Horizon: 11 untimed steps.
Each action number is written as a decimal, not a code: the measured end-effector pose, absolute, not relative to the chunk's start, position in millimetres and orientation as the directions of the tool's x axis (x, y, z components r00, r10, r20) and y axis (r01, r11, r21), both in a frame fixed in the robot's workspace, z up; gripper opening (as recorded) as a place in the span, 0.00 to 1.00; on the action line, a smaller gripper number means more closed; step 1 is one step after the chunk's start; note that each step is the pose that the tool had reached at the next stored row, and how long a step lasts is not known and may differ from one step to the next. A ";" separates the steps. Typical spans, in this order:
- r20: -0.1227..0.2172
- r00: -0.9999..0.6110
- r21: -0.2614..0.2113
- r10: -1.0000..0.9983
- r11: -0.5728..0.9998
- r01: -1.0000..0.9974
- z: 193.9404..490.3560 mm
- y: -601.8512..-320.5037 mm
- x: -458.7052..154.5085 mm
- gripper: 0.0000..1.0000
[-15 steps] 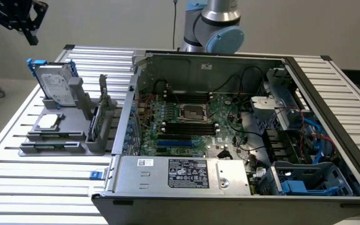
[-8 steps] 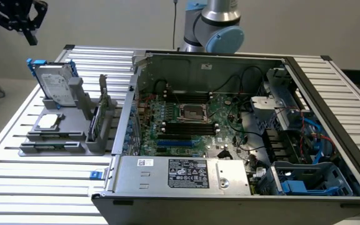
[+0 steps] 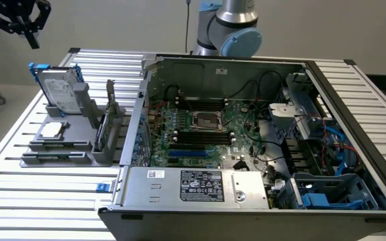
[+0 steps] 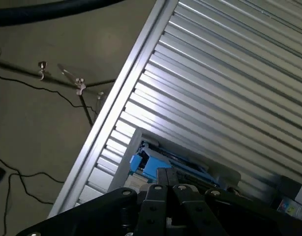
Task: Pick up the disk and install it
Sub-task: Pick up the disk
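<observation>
The disk stands upright on its edge in a grey holder at the exterior view's left, its white label facing out and its blue carrier frame showing along the top and side. My black gripper hangs in the air above and to the left of the disk, well clear of it, with its fingers shut and nothing between them. In the wrist view the gripper points down at the disk's blue frame, which is seen edge-on below on the ribbed table.
An open computer case covers the middle and right of the aluminium slatted table, with a labelled power-supply box in front and a blue drive cage at its right. A small square chip lies on the holder. Beyond the table's edge are floor cables.
</observation>
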<state>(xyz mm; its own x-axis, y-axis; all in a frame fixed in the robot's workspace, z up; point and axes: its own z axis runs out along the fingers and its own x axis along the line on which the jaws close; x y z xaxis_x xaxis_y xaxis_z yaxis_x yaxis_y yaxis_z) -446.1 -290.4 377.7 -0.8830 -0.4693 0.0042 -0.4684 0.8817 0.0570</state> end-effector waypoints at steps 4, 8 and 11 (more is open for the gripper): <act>0.004 -0.846 0.057 -0.533 0.845 -0.532 377.5 -290.5 -446.1 0.11; 0.004 -0.806 0.057 -0.592 0.804 -0.591 377.3 -290.5 -446.1 0.11; 0.004 -0.772 0.057 -0.635 0.771 -0.634 377.0 -290.5 -446.1 0.11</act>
